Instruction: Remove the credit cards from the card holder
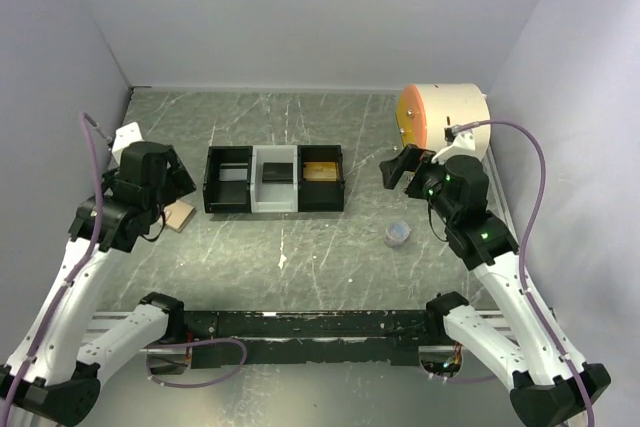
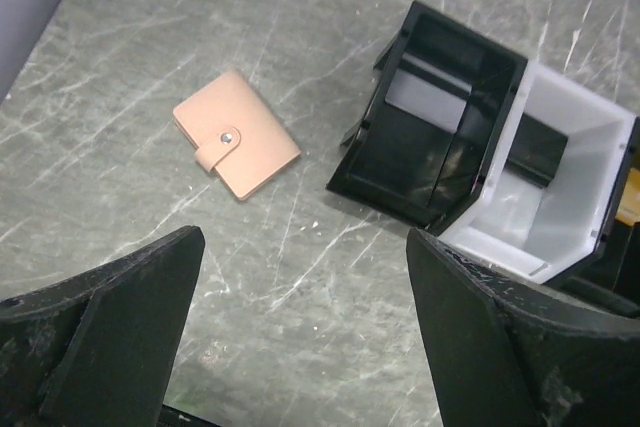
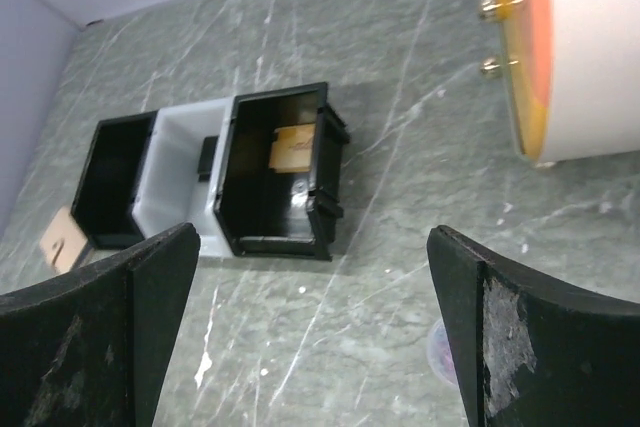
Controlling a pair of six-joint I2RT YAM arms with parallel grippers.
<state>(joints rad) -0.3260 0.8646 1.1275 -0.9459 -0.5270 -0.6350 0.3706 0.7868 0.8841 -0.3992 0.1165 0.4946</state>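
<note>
1. left gripper (image 2: 303,237) hangs wide open and empty over the table (image 2: 150,37).
2. wallet (image 2: 236,148) lies closed ahead-left of it, long axis diagonal, near the tray (image 2: 560,107).
3. what looks like a gold card (image 1: 321,171) sits in the tray's right-end compartment.
4. right gripper (image 3: 312,237), wide too, is well apart; left is nearer.

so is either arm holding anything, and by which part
Nothing is held: the left end effector and right end effector are both open and empty.

The left arm (image 1: 55,312) and right arm (image 1: 515,292) have white shells, black joint housings and a purple cable (image 1: 541,162) each. The left tool (image 2: 302,247) and right tool (image 3: 312,237) have black, scuffed wedge fingers (image 2: 110,337).
</note>
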